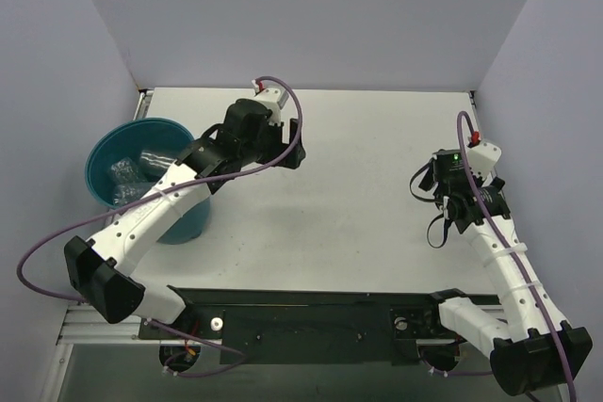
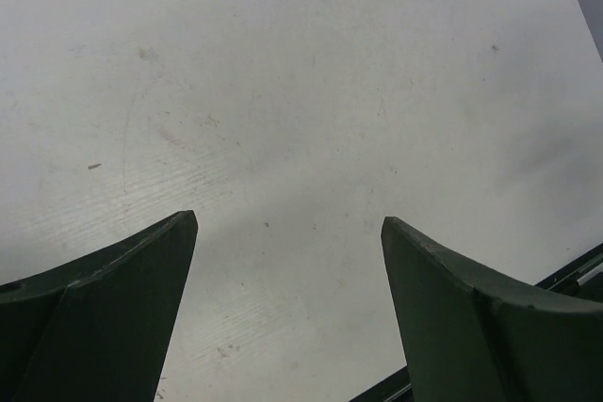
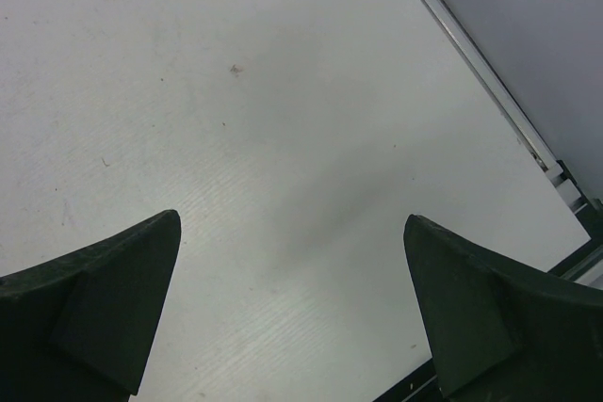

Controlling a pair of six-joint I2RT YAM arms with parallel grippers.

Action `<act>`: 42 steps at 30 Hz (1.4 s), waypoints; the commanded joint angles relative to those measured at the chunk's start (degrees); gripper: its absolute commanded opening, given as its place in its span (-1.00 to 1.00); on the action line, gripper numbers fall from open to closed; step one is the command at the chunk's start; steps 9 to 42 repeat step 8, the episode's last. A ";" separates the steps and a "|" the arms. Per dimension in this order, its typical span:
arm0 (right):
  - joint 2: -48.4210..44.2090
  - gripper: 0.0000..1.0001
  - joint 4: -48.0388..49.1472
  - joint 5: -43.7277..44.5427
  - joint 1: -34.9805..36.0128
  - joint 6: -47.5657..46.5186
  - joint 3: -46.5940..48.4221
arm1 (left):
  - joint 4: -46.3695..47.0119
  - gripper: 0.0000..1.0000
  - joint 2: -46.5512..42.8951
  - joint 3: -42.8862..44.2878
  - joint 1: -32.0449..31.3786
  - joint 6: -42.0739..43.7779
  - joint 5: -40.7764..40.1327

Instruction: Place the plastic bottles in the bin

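The teal-blue bin [image 1: 98, 153] stands at the table's left edge. Inside it lie clear plastic bottles [image 1: 127, 174], one of them nearer the far rim [image 1: 155, 154]; how many there are I cannot tell. My left arm reaches over the bin's right side. Its gripper [image 1: 294, 144] is past the bin, over bare table. In the left wrist view the left gripper [image 2: 289, 223] is open, with only white tabletop between its fingers. My right gripper [image 1: 458, 204] hovers at the right side of the table. It is open and empty in its own view [image 3: 292, 218].
Grey walls close the table on the left, back and right. A metal edge strip [image 3: 490, 72] runs along the table's right side by the wall. A black rail [image 1: 311, 313] carrying the arm bases lines the near edge.
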 commanded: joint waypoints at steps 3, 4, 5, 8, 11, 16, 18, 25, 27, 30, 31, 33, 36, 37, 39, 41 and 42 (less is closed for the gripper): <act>-0.30 1.00 -1.86 1.78 0.31 1.30 -1.74 | 3.86 0.81 -2.48 0.41 0.22 -0.43 2.21; -0.04 1.00 -1.86 1.96 0.31 1.48 -1.75 | 3.77 0.81 -2.48 0.50 0.14 -0.34 2.21; -0.04 1.00 -1.60 1.78 0.31 1.57 -1.75 | 3.33 0.82 -2.48 0.50 0.22 -0.25 2.21; 0.57 1.00 -1.59 1.78 0.31 1.92 -0.96 | 3.07 0.82 -2.40 0.67 0.22 -0.34 2.65; 0.57 1.00 -1.59 1.78 0.31 1.92 -0.96 | 3.07 0.82 -2.40 0.67 0.22 -0.34 2.65; 0.57 1.00 -1.59 1.78 0.31 1.92 -0.96 | 3.07 0.82 -2.40 0.67 0.22 -0.34 2.65; 0.57 1.00 -1.59 1.78 0.31 1.92 -0.96 | 3.07 0.82 -2.40 0.67 0.22 -0.34 2.65; 0.57 1.00 -1.59 1.78 0.31 1.92 -0.96 | 3.07 0.82 -2.40 0.67 0.22 -0.34 2.65; 0.57 1.00 -1.59 1.78 0.31 1.92 -0.96 | 3.07 0.82 -2.40 0.67 0.22 -0.34 2.65; 0.57 1.00 -1.59 1.78 0.31 1.92 -0.96 | 3.07 0.82 -2.40 0.67 0.22 -0.34 2.65; 0.57 1.00 -1.59 1.78 0.31 1.92 -0.96 | 3.07 0.82 -2.40 0.67 0.22 -0.34 2.65; 0.57 1.00 -1.59 1.78 0.31 1.92 -0.96 | 3.07 0.82 -2.40 0.67 0.22 -0.34 2.65; 0.57 1.00 -1.59 1.78 0.31 1.92 -0.96 | 3.07 0.82 -2.40 0.67 0.22 -0.34 2.65; 0.57 1.00 -1.59 1.78 0.31 1.92 -0.96 | 3.07 0.82 -2.40 0.67 0.22 -0.34 2.65; 0.57 1.00 -1.59 1.78 0.31 1.92 -0.96 | 3.07 0.82 -2.40 0.67 0.22 -0.34 2.65; 0.57 1.00 -1.59 1.78 0.31 1.92 -0.96 | 3.07 0.82 -2.40 0.67 0.22 -0.34 2.65; 0.57 1.00 -1.59 1.78 0.31 1.92 -0.96 | 3.07 0.82 -2.40 0.67 0.22 -0.34 2.65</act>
